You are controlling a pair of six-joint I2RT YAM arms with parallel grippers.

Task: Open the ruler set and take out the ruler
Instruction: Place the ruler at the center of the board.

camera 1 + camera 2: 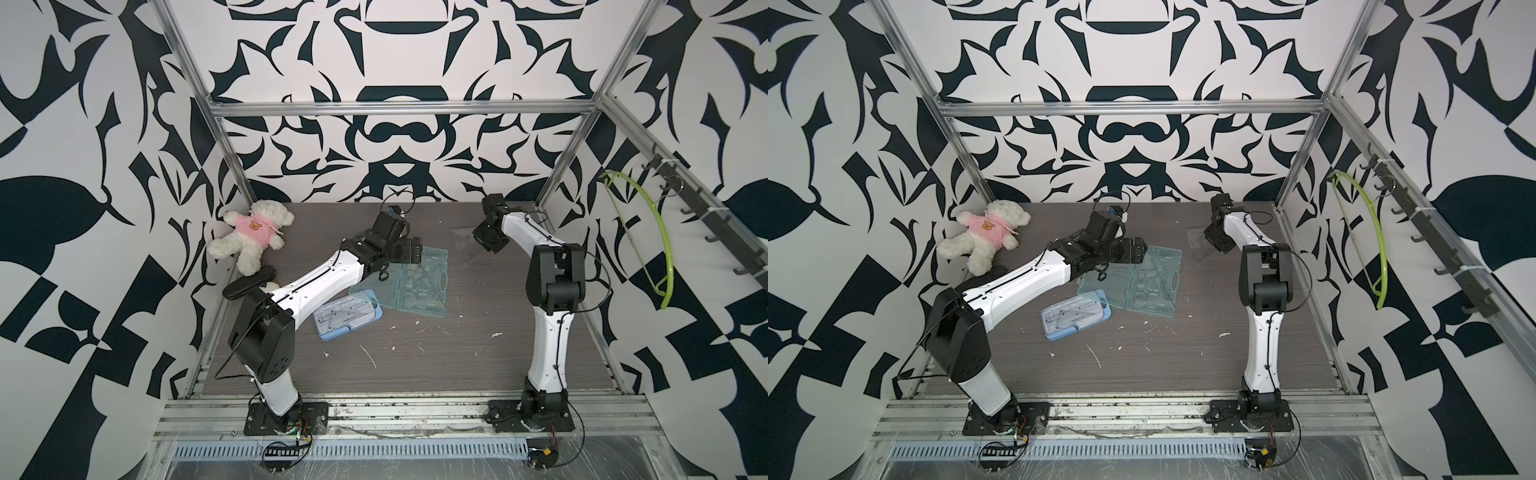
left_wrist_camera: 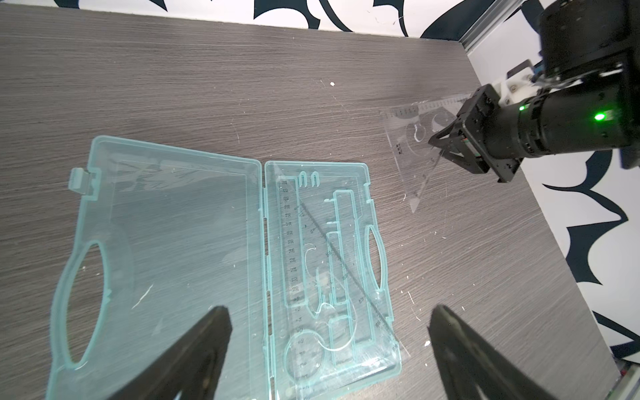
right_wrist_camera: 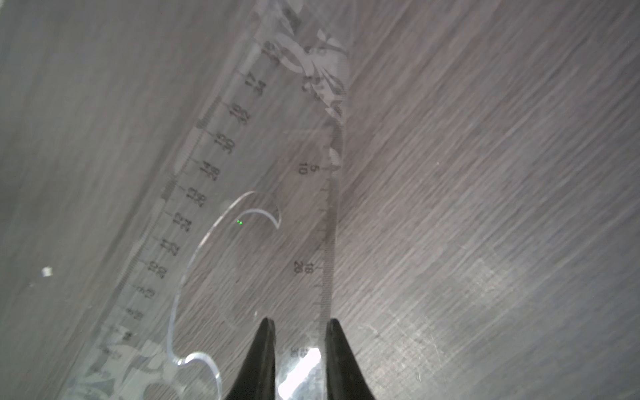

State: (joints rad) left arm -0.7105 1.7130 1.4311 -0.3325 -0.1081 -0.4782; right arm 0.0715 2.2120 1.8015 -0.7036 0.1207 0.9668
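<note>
Landmark: the ruler set case (image 2: 173, 242), teal and see-through. It lies fully open on the table (image 1: 457, 353), lid flat beside the base tray (image 1: 422, 313).

Triangular ruler (image 2: 412, 145): clear plastic, out of the case, just off the case's far right corner and apart from it. It hangs tilted, one corner pointing down toward the table. Cannot tell whether that corner touches.

Right gripper (image 2: 434, 142): fingers pinched on one graduated edge of the triangular ruler. The right wrist view shows both fingertips (image 3: 266, 325) either side of that edge (image 3: 249, 194), gripper (image 3: 300, 322) closed down on it.

Left gripper (image 2: 330, 308): above the far end of the case, fingers spread wide, holding nothing. In a top view (image 1: 415, 253) it covers part of the lid.

Second set square (image 2: 332, 263): lies in the base tray.

Blue case (image 1: 347, 316): closed, just near-left of the ruler set case. Teddy bear (image 1: 251, 232): well left of the case, at the wall.
</note>
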